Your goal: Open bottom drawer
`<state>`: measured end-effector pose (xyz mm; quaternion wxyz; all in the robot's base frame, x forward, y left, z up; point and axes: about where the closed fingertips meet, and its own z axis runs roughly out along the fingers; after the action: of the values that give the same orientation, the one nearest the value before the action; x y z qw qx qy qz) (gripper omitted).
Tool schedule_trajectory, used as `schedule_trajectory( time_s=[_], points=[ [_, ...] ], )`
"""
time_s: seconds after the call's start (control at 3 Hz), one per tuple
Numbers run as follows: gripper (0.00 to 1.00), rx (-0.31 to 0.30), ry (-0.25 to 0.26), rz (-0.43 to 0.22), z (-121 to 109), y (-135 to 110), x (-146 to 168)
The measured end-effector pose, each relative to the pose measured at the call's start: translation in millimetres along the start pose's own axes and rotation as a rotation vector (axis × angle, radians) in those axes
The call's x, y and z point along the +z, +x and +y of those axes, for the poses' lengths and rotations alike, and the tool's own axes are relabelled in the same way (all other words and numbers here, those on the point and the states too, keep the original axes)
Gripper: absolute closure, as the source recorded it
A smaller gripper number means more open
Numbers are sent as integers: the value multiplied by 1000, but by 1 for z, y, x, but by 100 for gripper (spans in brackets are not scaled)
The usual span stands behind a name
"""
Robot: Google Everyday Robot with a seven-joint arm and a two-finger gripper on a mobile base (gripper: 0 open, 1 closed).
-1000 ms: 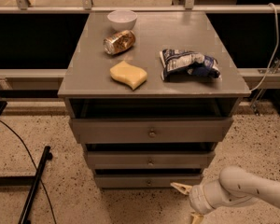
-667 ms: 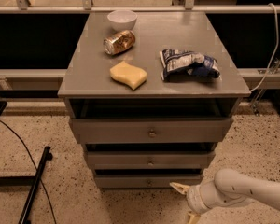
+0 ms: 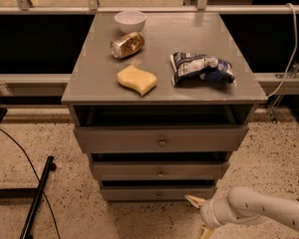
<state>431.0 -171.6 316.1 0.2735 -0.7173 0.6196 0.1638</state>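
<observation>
Since a second ago the arm has slid a little to the left, and its gripper now lies low in the lower right of the view, just off the right end of the bottom drawer. Everything else lies as it did.

On top, the grey surface carries four things. A white bowl stands at the back, with a can lying on its side just in front of it. A yellow sponge is near the front edge, and a blue and white snack bag lies to the right, apart from the sponge. Behind the cabinet runs a pale rail over a dark recess. The floor is speckled stone, with a black stand leg and a thin black cable on the left, and a white cable hangs at the right.

The bottom drawer is the lowest of three grey fronts, below the top drawer and the middle drawer. It is the slimmest and narrowest of them, and a strip of shadow parts it from the middle front. Its small round knob sits at the centre, untouched.

The gripper's two pale fingers are spread apart and hold nothing (the upper tip is close by the drawer's lower right corner, though whether it touches I cannot tell).
</observation>
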Motion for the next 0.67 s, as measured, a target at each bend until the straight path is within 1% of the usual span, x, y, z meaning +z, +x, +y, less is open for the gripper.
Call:
schedule_trajectory(
  time_s=[0.33,0.67],
  points=[
    [0,21,8,-35,0,30,18],
    [0,29,13,-70,-14,52,39]
  ],
)
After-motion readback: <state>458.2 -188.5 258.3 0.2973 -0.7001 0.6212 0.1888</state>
